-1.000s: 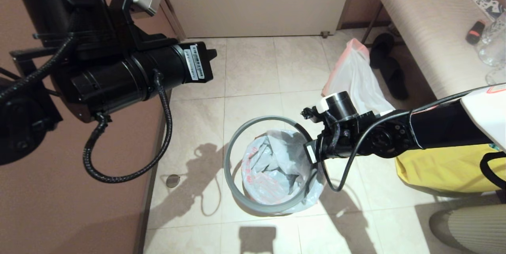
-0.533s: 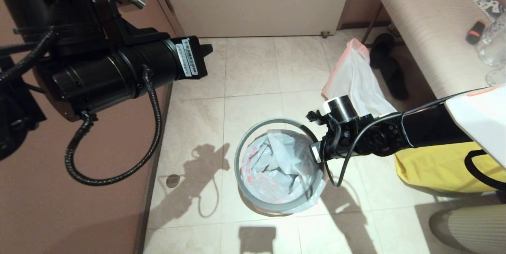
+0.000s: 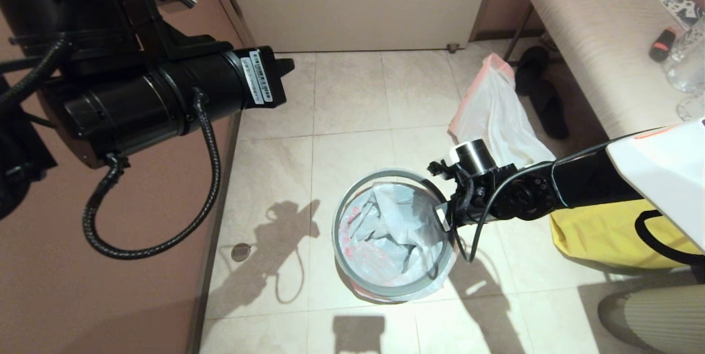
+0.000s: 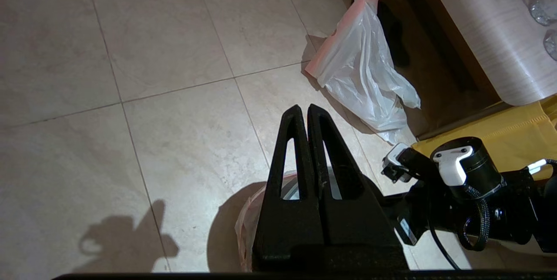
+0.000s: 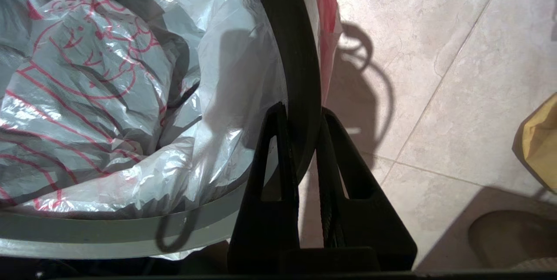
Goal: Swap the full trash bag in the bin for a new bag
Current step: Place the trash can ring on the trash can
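Observation:
The new bag (image 3: 385,227), white with red print, lines the bin and folds out over its edge (image 5: 87,97); the bin's black wall is hidden under it. The loose grey hoop (image 3: 385,288) circles the bag's mouth. My right gripper (image 5: 301,110) is at the hoop's right side, shut on it, one finger inside and one outside. The full trash bag (image 3: 495,112), plain white with a pink-red rim, lies on the floor beyond, by the bench (image 4: 361,66). My left gripper (image 4: 303,108) is shut and empty, held high at the left.
A yellow bag (image 3: 606,233) sits on the floor under my right arm. A padded bench (image 3: 595,29) with small items stands at the right, black slippers (image 3: 542,95) beside it. A brown wall runs along the left; a floor drain (image 3: 240,252) lies near it.
My right gripper has carried the hoop to the right and down over the bag's mouth. My left arm has barely moved.

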### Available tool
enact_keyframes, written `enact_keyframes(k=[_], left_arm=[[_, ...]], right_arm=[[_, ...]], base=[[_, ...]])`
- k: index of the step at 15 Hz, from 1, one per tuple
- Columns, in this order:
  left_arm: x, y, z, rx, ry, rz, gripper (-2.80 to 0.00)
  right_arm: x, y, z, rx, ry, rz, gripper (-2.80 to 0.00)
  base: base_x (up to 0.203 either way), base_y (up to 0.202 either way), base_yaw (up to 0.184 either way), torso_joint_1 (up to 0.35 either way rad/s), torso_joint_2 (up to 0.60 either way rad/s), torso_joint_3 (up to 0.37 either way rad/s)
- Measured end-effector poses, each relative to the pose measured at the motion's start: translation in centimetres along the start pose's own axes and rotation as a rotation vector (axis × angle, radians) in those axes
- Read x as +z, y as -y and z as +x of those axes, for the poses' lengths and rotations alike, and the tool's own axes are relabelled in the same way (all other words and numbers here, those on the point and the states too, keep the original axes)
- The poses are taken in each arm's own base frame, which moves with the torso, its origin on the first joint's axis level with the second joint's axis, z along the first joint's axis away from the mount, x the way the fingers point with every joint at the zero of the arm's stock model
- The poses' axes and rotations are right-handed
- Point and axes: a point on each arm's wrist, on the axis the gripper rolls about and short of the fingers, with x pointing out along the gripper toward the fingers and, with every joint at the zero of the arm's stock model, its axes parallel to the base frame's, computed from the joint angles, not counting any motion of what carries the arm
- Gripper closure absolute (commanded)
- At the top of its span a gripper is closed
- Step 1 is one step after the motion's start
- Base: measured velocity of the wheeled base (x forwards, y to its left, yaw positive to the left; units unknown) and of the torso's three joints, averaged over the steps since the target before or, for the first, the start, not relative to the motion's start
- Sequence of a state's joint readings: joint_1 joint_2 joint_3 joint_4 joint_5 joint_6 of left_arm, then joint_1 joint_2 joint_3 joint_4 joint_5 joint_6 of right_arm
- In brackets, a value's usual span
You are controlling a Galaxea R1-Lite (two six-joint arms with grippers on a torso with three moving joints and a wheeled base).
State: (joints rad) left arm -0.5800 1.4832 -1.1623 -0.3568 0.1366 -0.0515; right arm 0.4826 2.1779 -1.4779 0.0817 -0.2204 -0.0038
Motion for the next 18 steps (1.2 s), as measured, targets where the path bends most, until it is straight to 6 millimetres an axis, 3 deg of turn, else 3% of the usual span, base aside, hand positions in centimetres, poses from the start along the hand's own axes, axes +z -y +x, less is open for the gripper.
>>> enact_keyframes(k=[9,18], left_arm=[[-0.2,0.1,0.1,-0.003,-0.005,0.001,0.0],[-0.1,0.0,0.2,0.003,-0.005,0.001,0.0]], right_arm=[[-0.7,-0.4,0.7,-0.022,-0.066,-0.023,0.0],[1.3,-1.0,3.2,-0.022,-0.038,-0.019,0.0]], base=[[0.0,0.0,0.0,0.0,0.0,0.0],[0.0,0.0,0.0,0.0,0.0,0.0]])
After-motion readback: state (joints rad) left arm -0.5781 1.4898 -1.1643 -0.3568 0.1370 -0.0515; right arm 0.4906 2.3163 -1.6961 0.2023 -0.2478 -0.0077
